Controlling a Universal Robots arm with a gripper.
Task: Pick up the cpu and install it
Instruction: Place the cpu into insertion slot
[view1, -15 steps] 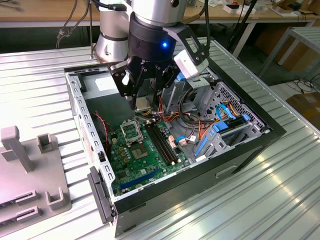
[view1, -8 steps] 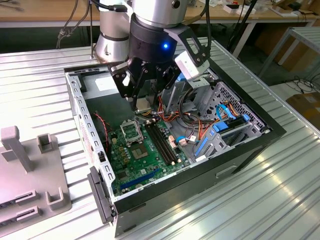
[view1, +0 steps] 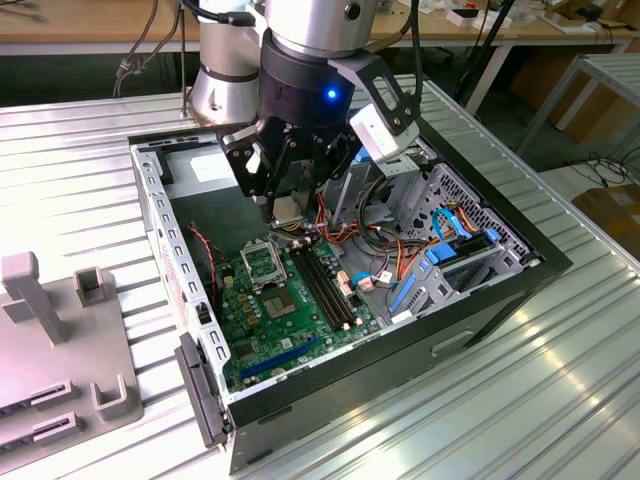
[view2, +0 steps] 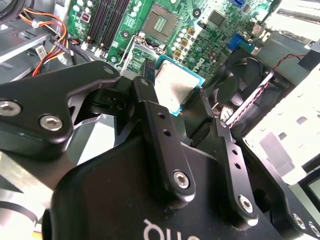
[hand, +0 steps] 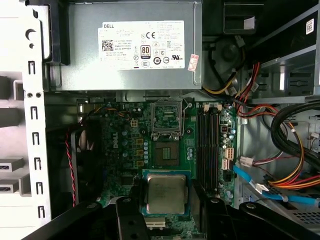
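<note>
Just short of the socket (hand: 166, 152) and above the board: gripper (view2: 174, 92) pinching the cpu (hand: 166, 194) by two opposite edges, metal face up, looks level.

Step in hand, my read: pickup is done and this is carry/align for install. Chip is not seated yet. In the first wrist view it hangs on the side of the socket away from the load frame (hand: 166, 117), edges roughly square to the socket.

Socket looks open, with the load frame seemingly flipped back just beside it. Seating calls for centring over the socket, matching corner orientation (can't read the notch marks from here) and a straight, gentle drop, since the pins won't forgive a tilt.

Around the socket:
- memory slots (hand: 207, 145) just beside it, running parallel
- power supply (hand: 132, 47) beyond the load frame
- cable bundle (hand: 285, 165) past the memory slots, well apart
- red-black fan lead (hand: 70, 165) on the opposite side

Nothing lies across the socket. The tightest spot is probably finger clearance against the memory slots.
</note>
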